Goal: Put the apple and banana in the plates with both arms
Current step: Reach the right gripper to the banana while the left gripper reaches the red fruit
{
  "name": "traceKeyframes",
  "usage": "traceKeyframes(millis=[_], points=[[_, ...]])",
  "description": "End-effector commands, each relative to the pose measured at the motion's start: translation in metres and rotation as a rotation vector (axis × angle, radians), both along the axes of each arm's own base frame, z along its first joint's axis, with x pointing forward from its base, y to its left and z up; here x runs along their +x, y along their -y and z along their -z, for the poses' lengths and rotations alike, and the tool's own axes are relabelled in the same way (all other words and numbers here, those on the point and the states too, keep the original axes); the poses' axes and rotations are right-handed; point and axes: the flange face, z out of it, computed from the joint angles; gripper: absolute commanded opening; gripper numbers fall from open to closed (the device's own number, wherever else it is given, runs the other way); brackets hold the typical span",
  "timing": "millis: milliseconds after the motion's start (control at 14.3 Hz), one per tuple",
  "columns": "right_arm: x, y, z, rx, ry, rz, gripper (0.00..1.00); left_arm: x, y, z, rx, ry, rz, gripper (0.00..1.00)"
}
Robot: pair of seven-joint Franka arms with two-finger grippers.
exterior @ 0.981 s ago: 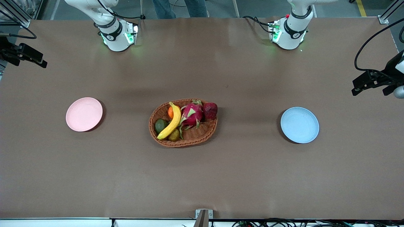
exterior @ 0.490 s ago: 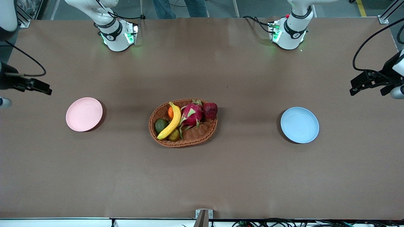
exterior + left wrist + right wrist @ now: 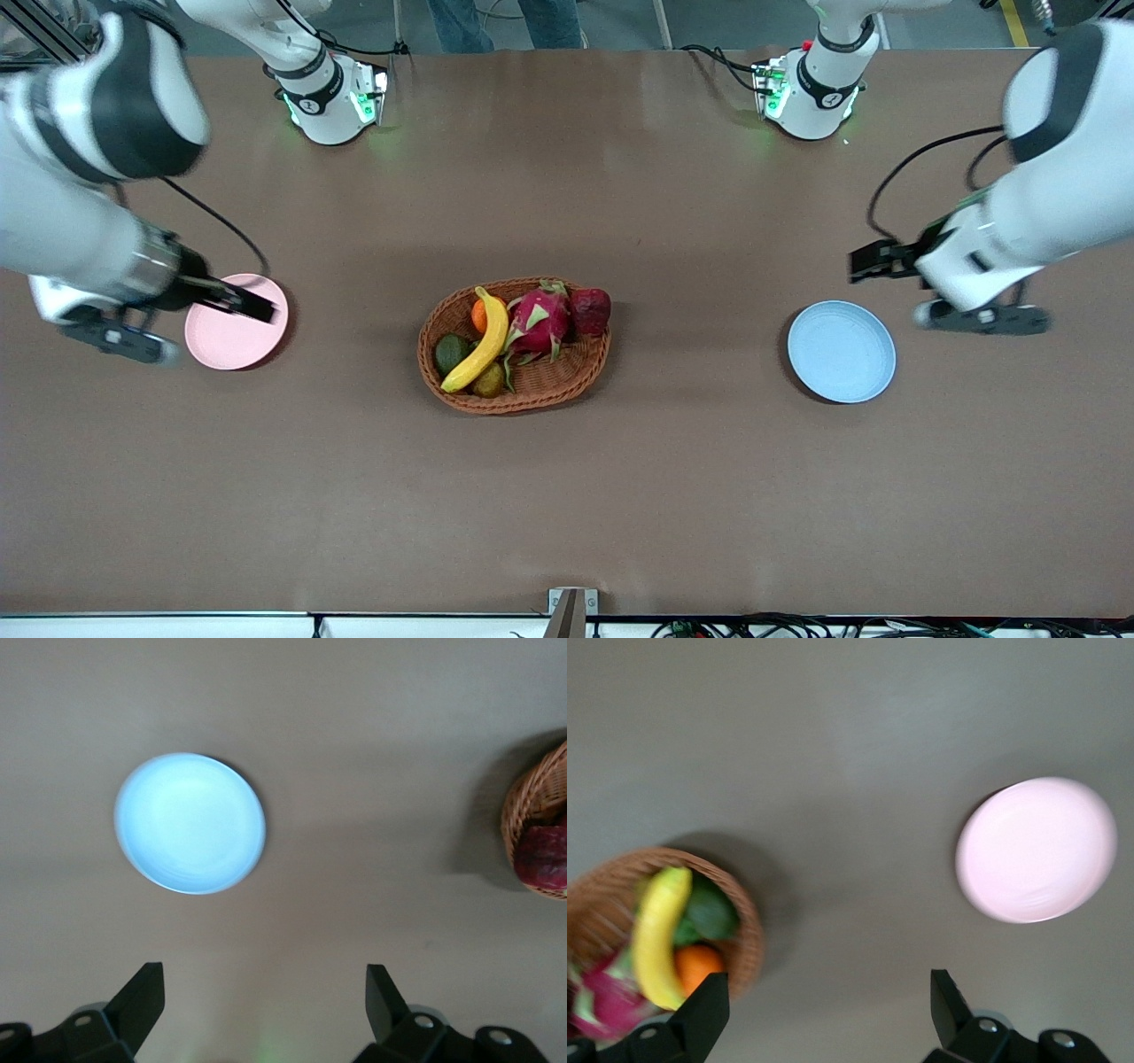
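Observation:
The dark red apple point(image 3: 590, 310) and the yellow banana point(image 3: 483, 341) lie in the wicker basket point(image 3: 532, 403) at the table's middle. The pink plate point(image 3: 226, 341) lies toward the right arm's end and the blue plate point(image 3: 842, 351) toward the left arm's end; both hold nothing. My right gripper point(image 3: 248, 306) is open and empty, up over the pink plate's rim. My left gripper point(image 3: 864, 264) is open and empty, up over bare table beside the blue plate. The left wrist view shows the blue plate point(image 3: 190, 822) and the apple point(image 3: 545, 859). The right wrist view shows the banana point(image 3: 658, 935) and the pink plate point(image 3: 1036, 849).
The basket also holds a pink dragon fruit point(image 3: 536, 321), an orange point(image 3: 479, 315), an avocado point(image 3: 450, 353) and a small brownish fruit point(image 3: 489, 381). Both arm bases point(image 3: 328, 97) stand along the table edge farthest from the front camera.
Both arms have swung in from the table's ends toward the plates. The right gripper now hangs over the pink plate, the left beside the blue plate. The fruit has not moved.

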Motion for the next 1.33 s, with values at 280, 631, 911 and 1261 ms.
traceKeyframes(millis=[280,631,911,1261], points=[[0.025,-0.170,0.158,0.007,0.000,0.342,1.00,-0.026,0.156,0.087,0.015,-0.066,-0.171,1.00],[0.006,-0.234,0.219,-0.045,-0.045,0.375,0.97,-0.059,0.232,0.153,-0.033,0.004,-0.257,1.00],[-0.006,-0.241,0.231,-0.065,-0.065,0.349,0.81,-0.075,0.257,0.187,-0.104,0.022,-0.323,1.00],[-0.001,-0.232,0.231,-0.074,-0.062,0.322,0.22,-0.077,0.279,0.218,-0.172,0.019,-0.402,1.00]])
